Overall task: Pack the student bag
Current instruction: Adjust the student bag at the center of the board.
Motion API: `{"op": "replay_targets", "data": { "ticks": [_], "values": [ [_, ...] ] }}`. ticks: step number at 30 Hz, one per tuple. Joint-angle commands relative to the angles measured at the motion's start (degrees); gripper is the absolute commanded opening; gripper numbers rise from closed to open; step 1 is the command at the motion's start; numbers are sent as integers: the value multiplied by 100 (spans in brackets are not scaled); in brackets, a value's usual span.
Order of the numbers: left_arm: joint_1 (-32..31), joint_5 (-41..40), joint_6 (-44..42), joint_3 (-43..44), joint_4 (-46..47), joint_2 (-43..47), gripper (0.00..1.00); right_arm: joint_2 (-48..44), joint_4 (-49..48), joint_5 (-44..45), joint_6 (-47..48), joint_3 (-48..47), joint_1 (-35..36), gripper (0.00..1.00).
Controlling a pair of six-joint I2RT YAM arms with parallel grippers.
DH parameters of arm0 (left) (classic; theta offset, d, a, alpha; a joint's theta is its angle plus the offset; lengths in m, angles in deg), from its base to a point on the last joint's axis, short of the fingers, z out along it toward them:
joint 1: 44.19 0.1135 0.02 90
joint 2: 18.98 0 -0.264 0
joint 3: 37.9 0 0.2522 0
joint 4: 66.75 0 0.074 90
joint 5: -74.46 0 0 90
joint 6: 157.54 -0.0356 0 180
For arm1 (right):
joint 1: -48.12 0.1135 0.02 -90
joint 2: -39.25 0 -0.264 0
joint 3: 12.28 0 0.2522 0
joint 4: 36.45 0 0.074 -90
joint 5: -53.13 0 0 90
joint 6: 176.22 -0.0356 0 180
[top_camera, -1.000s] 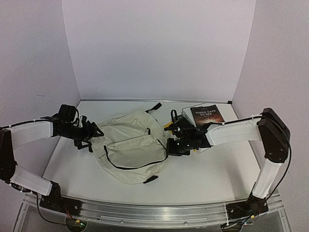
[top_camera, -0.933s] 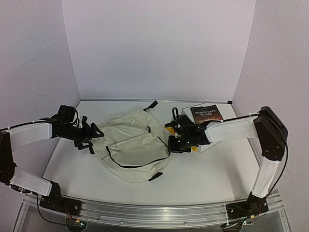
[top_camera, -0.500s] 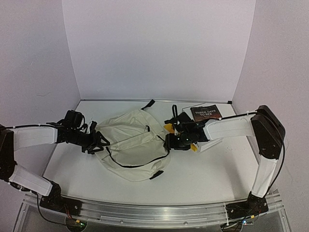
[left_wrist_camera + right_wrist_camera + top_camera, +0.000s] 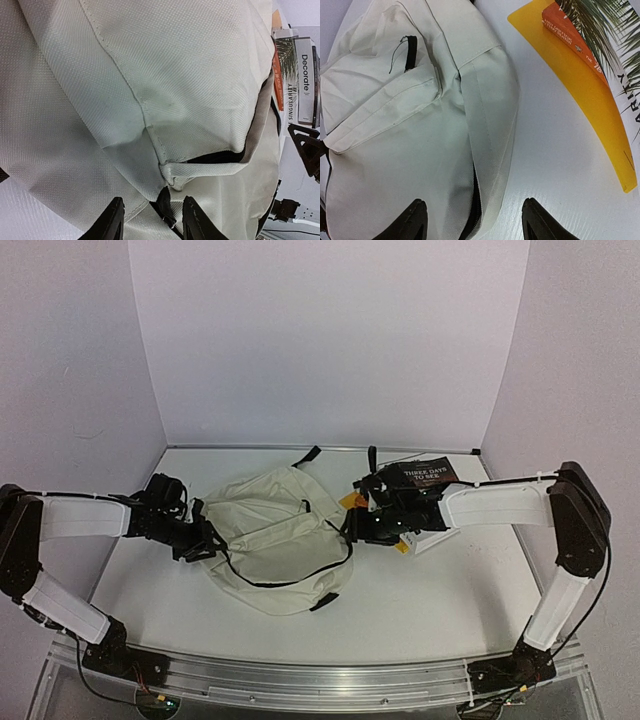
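White worktop, lilac walls. The cream soft fabric backpack lies between my left claw and my right claw. The right is spread over its edge. The left straddles its black tab; I cannot tell if it pinches.

You see the left arm and right arm stretched low and inward, the left gripper with jaws a narrow gap apart, the right gripper with jaws spread wide.

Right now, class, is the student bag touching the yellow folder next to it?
Apart. The right wrist view shows bare table between the student bag and the yellow folder.
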Motion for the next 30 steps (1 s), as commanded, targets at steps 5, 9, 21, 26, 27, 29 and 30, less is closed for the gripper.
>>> {"op": "replay_targets", "data": {
  "ticks": [5,9,21,26,27,29,30],
  "values": [
    [-34,63,5,288,442,-204,32,-227,-53,-21,-87,49,41,64],
    [-34,282,86,310,634,-307,24,-276,-54,-8,-108,97,40,64],
    [-443,1014,178,147,1352,239,0,-762,-275,10,-185,253,104,63],
    [-810,718,75,476,752,423,0,-903,-501,3,-29,207,418,66],
    [-874,642,51,534,653,464,0,-914,-595,3,50,191,539,67],
    [-976,566,49,610,557,541,0,-921,-837,-17,192,177,807,69],
    [-1003,553,82,628,541,587,0,-898,-1013,-74,258,167,951,70]
  ]
}}
